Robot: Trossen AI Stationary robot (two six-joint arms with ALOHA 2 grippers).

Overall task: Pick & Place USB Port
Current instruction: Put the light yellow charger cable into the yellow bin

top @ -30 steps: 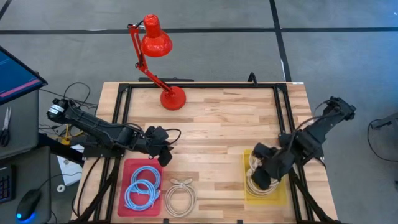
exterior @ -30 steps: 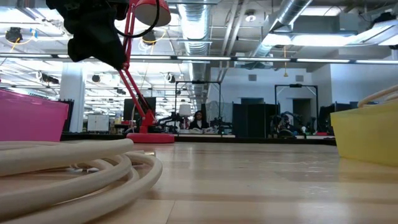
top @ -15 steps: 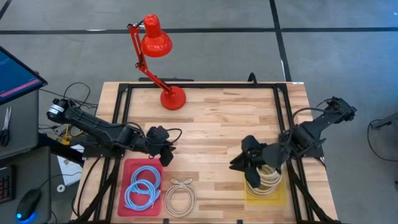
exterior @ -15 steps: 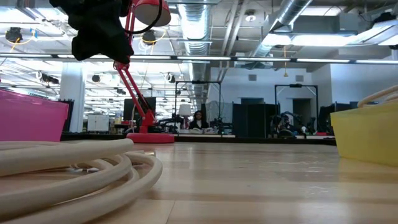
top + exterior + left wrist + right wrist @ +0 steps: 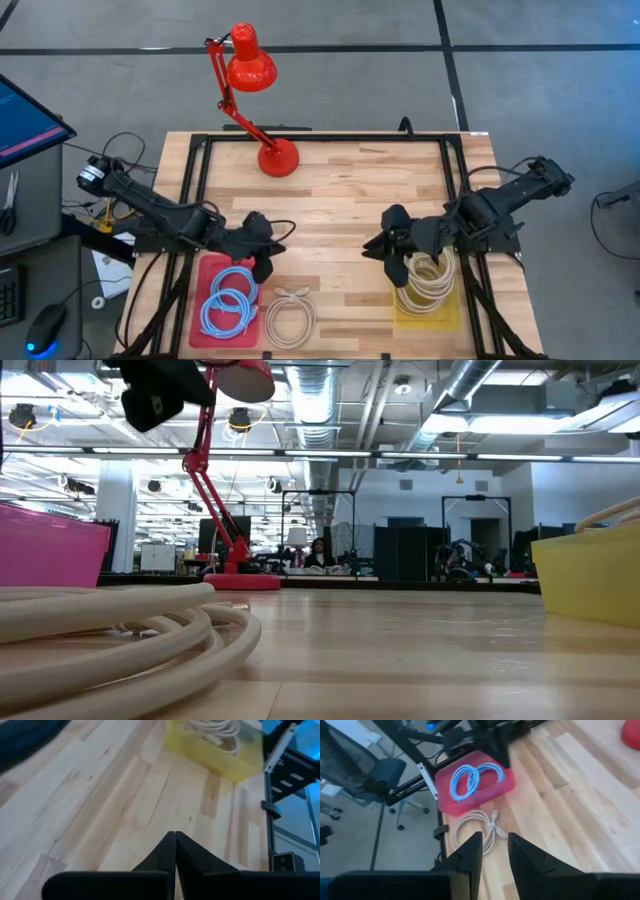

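A beige cable coil [image 5: 290, 318] lies flat on the table near its near edge, and also shows in the right wrist view [image 5: 481, 827]. A pink tray [image 5: 205, 270] to its left holds a blue coiled cable [image 5: 228, 300]. A yellow tray [image 5: 440, 315] at the near right holds another beige coil [image 5: 428, 282]. My left gripper [image 5: 264, 256] is shut and empty above the pink tray's far right corner. My right gripper [image 5: 494, 845] is open and empty, and hovers over the table just left of the yellow tray [image 5: 384, 250].
A red desk lamp [image 5: 262, 90] stands at the far edge, left of centre. A black frame [image 5: 320, 138] runs along the table's far edge and sides. Bare wood [image 5: 330, 230] lies between the two grippers.
My right gripper has come up out of the yellow tray and gone toward the table's left, and now hovers over bare wood beside the tray. My left gripper has risen a little and shifted slightly toward the near edge. The cables have not moved.
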